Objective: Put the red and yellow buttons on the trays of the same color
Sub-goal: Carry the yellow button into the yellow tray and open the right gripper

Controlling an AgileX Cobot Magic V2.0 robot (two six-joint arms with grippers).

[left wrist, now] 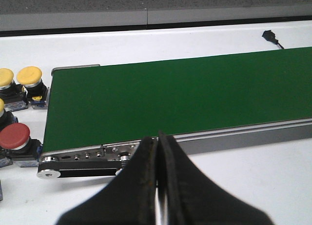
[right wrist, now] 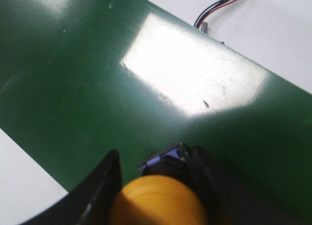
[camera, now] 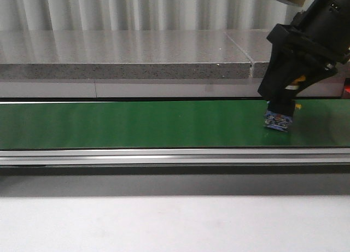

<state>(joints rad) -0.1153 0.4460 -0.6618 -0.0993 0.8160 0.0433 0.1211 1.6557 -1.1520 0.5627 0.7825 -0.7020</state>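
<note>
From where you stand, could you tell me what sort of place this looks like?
Probably a lab mock-up of a factory sorting line: a green conveyor belt on a white table, with industrial push buttons beside its end and the right tool holding a yellow button.

I see one yellow dome-capped push button with a blue-black base [right wrist: 158, 198] gripped over the green belt. Beside the belt end stand three more yellow buttons [left wrist: 22, 78] and a red mushroom-capped button [left wrist: 14, 135], upright.
</note>
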